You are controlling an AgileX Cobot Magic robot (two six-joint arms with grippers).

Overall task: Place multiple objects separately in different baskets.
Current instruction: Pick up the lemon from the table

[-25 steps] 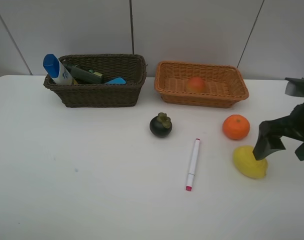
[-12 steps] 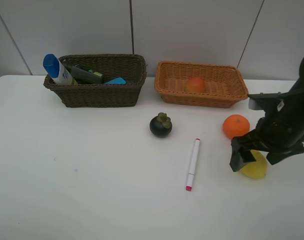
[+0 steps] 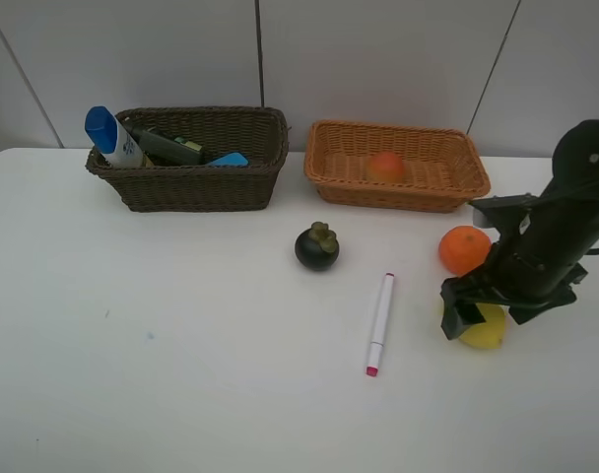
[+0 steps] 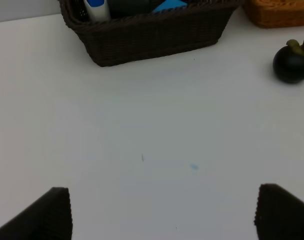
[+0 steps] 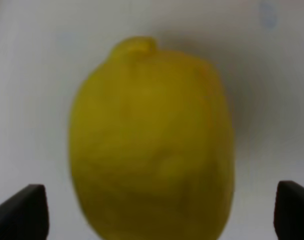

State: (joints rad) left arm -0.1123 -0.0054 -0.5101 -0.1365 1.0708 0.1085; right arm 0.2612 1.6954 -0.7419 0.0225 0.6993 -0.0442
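My right gripper (image 3: 480,304) is open and low over the yellow lemon (image 3: 485,331), which fills the right wrist view (image 5: 152,145) between the two fingertips (image 5: 22,212). The orange (image 3: 464,249) lies just behind it. The mangosteen (image 3: 317,246) and the white pink-tipped marker (image 3: 380,322) lie mid-table. The dark brown basket (image 3: 196,187) holds the white blue-capped bottle (image 3: 109,136) and the dark grey-green box bottle (image 3: 166,147). The tan basket (image 3: 398,194) holds the red-orange fruit (image 3: 385,166). My left gripper (image 4: 164,217) is open and empty over bare table. The dark flat block is hidden.
A small light-blue piece (image 3: 229,159) shows in the dark basket. The left wrist view shows the dark basket (image 4: 152,35), the mangosteen (image 4: 292,62) and a corner of the tan basket (image 4: 282,12). A grey panelled wall stands behind the white table (image 3: 132,345).
My right arm has come in from the right edge, moving left and down over the lemon, so its open fingers now straddle it. The lemon looks nudged slightly left. Nothing else moved.
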